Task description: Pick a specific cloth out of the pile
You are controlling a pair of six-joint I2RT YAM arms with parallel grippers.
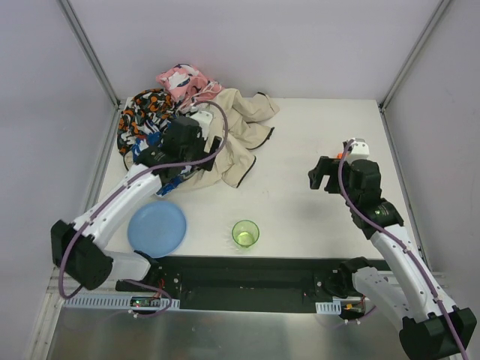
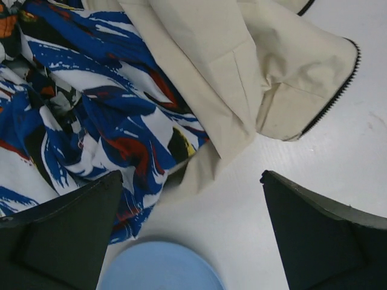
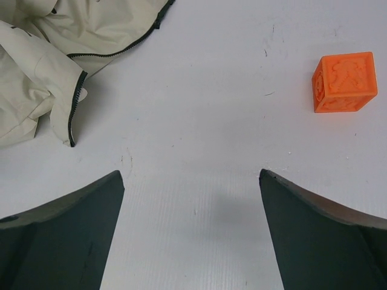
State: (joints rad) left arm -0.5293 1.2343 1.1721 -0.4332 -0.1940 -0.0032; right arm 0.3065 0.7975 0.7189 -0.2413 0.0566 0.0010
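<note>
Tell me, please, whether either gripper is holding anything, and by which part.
Nothing is held: the left gripper, by the pile, and the right gripper both show open, empty jaws.

Bright, even light from overhead fills the booth — the white table (image 1: 315, 142) looks almost washed out. Shadows are soft and short: a grey fringe at the right hem of the pile (image 1: 232, 150), another beside the orange block (image 3: 344, 81). The near metal strip (image 1: 240, 334) carries a dull sheen. Wrist views are crisp — zipper teeth read sharply.
</note>
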